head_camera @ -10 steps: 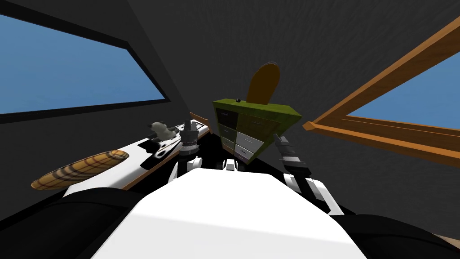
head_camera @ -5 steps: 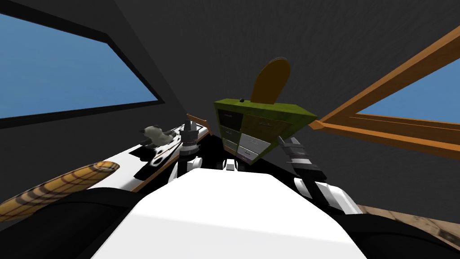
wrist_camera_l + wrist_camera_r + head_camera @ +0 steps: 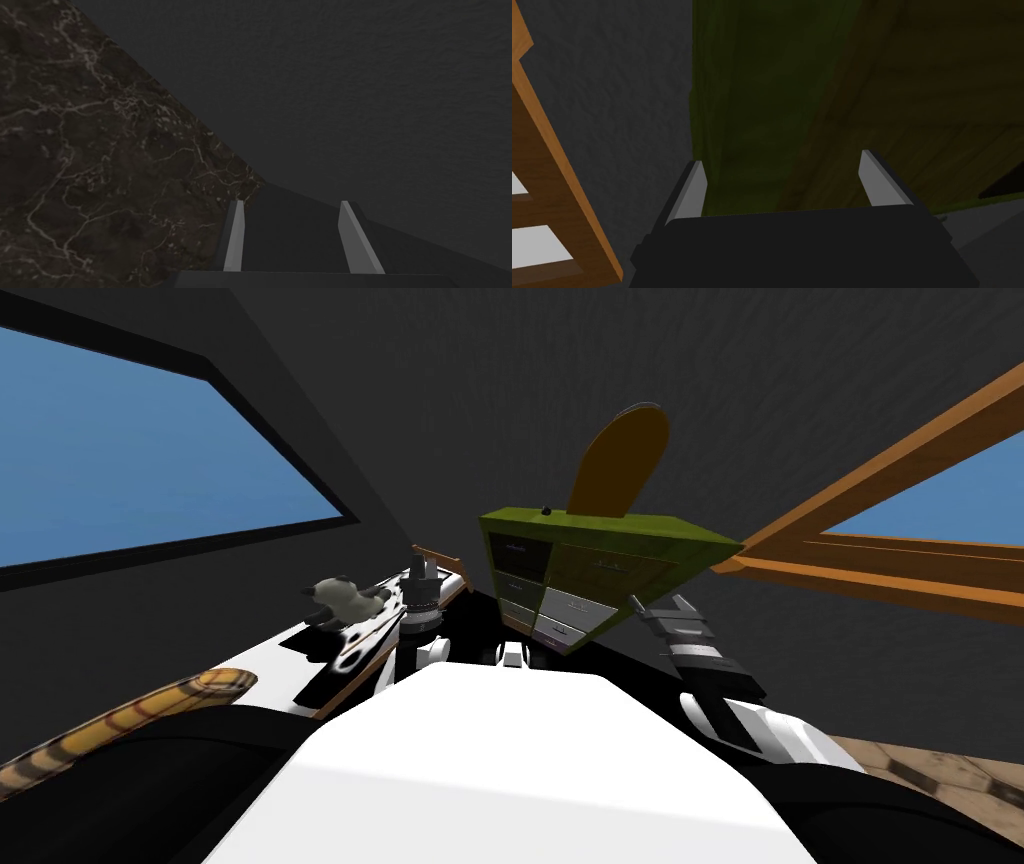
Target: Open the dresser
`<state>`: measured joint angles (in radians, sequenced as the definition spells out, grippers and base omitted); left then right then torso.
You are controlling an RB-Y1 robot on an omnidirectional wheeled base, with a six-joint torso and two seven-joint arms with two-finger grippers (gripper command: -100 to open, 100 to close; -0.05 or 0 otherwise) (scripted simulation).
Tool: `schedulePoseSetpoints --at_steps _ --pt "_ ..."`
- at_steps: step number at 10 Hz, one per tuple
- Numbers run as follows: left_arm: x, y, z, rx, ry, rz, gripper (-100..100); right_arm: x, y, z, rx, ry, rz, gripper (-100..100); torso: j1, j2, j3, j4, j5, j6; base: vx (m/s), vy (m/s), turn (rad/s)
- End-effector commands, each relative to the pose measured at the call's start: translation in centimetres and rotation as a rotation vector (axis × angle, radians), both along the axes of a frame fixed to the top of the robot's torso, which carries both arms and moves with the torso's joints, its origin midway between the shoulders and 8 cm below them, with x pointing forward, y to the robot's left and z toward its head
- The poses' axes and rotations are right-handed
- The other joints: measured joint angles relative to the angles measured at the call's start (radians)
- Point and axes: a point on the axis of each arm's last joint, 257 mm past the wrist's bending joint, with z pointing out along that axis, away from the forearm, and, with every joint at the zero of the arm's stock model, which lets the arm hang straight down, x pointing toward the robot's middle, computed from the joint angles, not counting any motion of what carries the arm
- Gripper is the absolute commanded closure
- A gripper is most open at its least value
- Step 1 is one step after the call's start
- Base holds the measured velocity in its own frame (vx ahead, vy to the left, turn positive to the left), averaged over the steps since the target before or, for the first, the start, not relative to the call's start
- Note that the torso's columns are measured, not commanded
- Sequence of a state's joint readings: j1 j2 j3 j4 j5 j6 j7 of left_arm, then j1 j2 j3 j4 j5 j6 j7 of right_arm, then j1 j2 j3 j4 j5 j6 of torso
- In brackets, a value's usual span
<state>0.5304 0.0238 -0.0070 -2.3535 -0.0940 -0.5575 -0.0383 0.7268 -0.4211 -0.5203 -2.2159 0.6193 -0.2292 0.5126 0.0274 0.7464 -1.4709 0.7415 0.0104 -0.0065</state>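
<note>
Dresser (image 3: 600, 563): olive green, straight ahead against the dark grey wall (image 3: 450, 388), slanted like everything else in the head view. The front has 2 columns of drawers. The upper left one is dark and the lower right drawers (image 3: 570, 610) are white. Can't tell if any is pulled out. A small dark knob (image 3: 547, 510) sits on top, and an orange-brown oval board (image 3: 625, 463) stands up behind.

My right pincer (image 3: 781, 157) is released, fingers spread wide with nothing between them. It points at the dresser's right end, where a green side panel meets a browner face along 1 vertical edge. It is near, but I can't tell if it touches. The wood-framed window (image 3: 547, 150) is just to the outer side.

My left pincer (image 3: 291, 202) is up on the dresser's left, well apart from it. Its fingers are parted, narrower than the right's, and empty. Past it are a dark veined stone-look surface (image 3: 100, 175) and plain grey wall.

Room:
- A blue window in a dark frame (image 3: 130, 458) is on my left.
- A white-topped surface with a wood edge (image 3: 290, 640) runs along that side.
- A grey-and-cream plush toy (image 3: 338, 596) is on it, with a black-and-white patterned item (image 3: 365, 633) beside the toy.
- A tan striped cushion (image 3: 110, 733) lies nearer me.
- Tan tiled floor (image 3: 930, 768) shows at my right.
</note>
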Motion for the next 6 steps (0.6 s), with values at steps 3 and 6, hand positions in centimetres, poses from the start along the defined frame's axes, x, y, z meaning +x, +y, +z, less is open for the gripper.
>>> schedulePoseSetpoints --at_steps 3,6 --pt "0.0 0.0 0.0 0.0 0.0 0.0 0 -0.5 -2.6 1.4 -0.28 0.056 -0.077 -100 0.014 0.001 0.001 0.0 0.005 -0.004 0.072 0.144 -0.058" --pt "0.0 0.0 0.0 0.0 0.0 0.0 0 -0.7 -3.3 1.7 -0.332 0.068 -0.097 -100 0.027 0.002 0.002 -0.001 0.009 -0.008 0.036 0.081 -0.018"
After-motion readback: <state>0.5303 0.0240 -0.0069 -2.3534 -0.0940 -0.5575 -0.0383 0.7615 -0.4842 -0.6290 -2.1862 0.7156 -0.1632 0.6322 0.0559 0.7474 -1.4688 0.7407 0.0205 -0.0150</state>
